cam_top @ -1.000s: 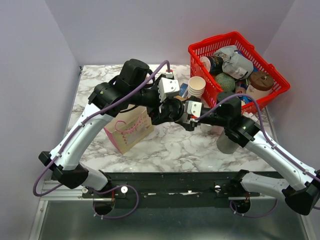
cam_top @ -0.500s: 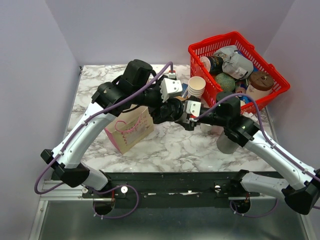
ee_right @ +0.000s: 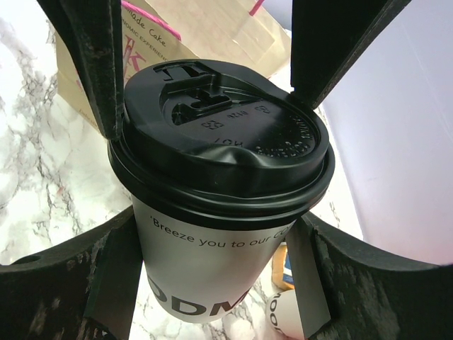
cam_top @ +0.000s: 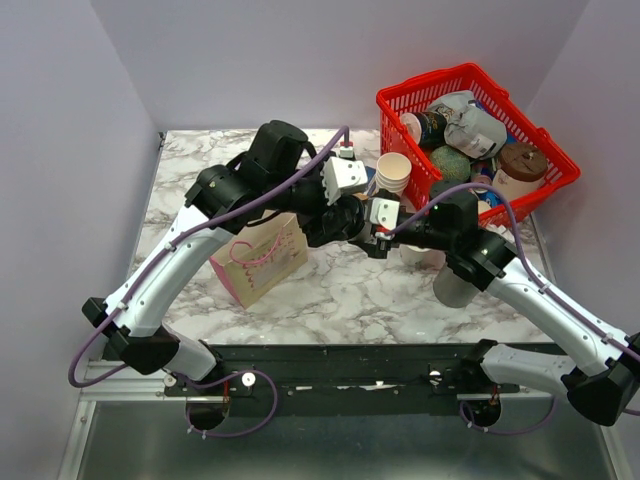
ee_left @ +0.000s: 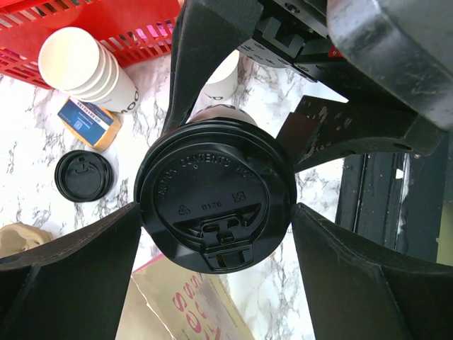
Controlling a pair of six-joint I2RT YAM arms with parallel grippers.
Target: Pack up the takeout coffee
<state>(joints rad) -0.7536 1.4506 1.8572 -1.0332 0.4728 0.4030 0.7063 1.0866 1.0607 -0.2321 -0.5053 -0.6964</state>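
The takeout coffee (ee_right: pixel 212 269), a white paper cup with a black lid (ee_left: pixel 212 191), hangs in the air between both grippers, above the marble table beside the paper bag (cam_top: pixel 260 258). My right gripper (ee_right: pixel 212 262) is shut on the cup's body from the sides. My left gripper (ee_left: pixel 216 212) comes from above with its fingertips (ee_left: pixel 127 227) against both sides of the lid's rim. In the top view the cup is mostly hidden where the left gripper (cam_top: pixel 345 205) and right gripper (cam_top: pixel 368 215) meet.
A stack of nested white cups (cam_top: pixel 393 173) stands by the red basket (cam_top: pixel 430 80) full of items. A loose black lid (ee_left: pixel 83 175), a blue and orange packet (ee_left: pixel 88 122) and a lidless white cup (ee_left: pixel 226 78) lie on the table. A grey cup (cam_top: pixel 455 285) stands at the right.
Both grippers, joined at the cup, have barely moved. The bag has not moved.
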